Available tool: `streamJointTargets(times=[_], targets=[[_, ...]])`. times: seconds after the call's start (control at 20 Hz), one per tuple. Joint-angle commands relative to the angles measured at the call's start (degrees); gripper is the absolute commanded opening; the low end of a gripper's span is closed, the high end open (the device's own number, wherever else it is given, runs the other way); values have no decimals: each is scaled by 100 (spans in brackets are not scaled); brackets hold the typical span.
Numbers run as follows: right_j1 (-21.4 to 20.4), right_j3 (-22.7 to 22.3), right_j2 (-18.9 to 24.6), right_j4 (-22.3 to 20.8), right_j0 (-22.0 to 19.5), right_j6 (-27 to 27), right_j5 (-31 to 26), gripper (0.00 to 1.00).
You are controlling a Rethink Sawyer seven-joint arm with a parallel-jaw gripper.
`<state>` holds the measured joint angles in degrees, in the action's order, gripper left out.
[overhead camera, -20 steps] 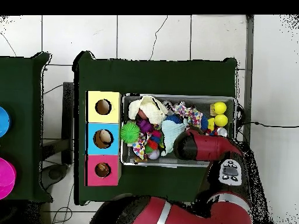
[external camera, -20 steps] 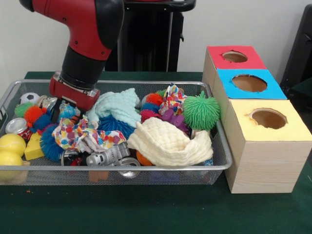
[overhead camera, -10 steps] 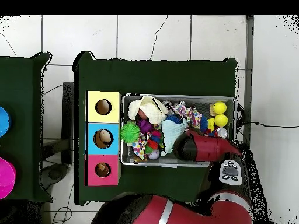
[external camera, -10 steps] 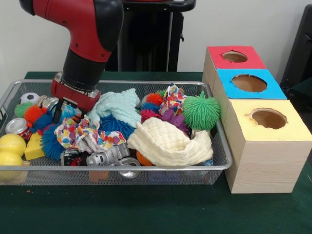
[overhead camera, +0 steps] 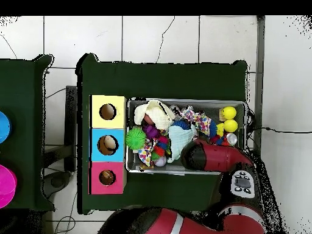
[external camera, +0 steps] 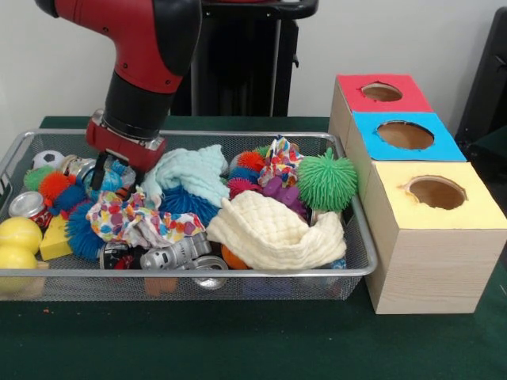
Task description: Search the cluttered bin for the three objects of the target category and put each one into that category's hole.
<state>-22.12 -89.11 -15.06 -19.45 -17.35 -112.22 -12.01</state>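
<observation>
Lifting slightly from the bin (external camera: 348, 269), the gripper (external camera: 111, 170), jaws' state untellable, seemingly held nothing, beside a soft, light blue ball (external camera: 117, 176), best pinched through its middle.

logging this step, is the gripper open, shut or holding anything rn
Gripper: cannot be told; it is low in the bin, among the toys at the far corner.

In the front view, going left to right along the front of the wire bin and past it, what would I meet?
Two yellow balls → yellow block → silver toy robot → cream waffle cloth → yellow-topped wooden box.
</observation>
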Motion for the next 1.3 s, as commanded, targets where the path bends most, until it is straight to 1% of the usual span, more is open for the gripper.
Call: streamJointTargets(times=[0.05, 0.2, 0.4, 0.75, 0.9, 1.0, 1.15, 1.3], targets=[[18, -598, 781, 394, -132, -533, -803, 100], [91, -615, 785, 407, -126, -593, -655, 100], [293, -535, 880, 415, -229, -556, -468, 100], [463, -623, 1235, 431, -488, -499, -263, 100], [497, -663, 1399, 443, -612, -457, -299, 100], [491, -700, 1531, 475, -701, -378, -471, 100], [447, -813, 1757, 593, -835, -261, -874, 100], [363, -937, 1836, 676, -850, -268, -1060, 100]])
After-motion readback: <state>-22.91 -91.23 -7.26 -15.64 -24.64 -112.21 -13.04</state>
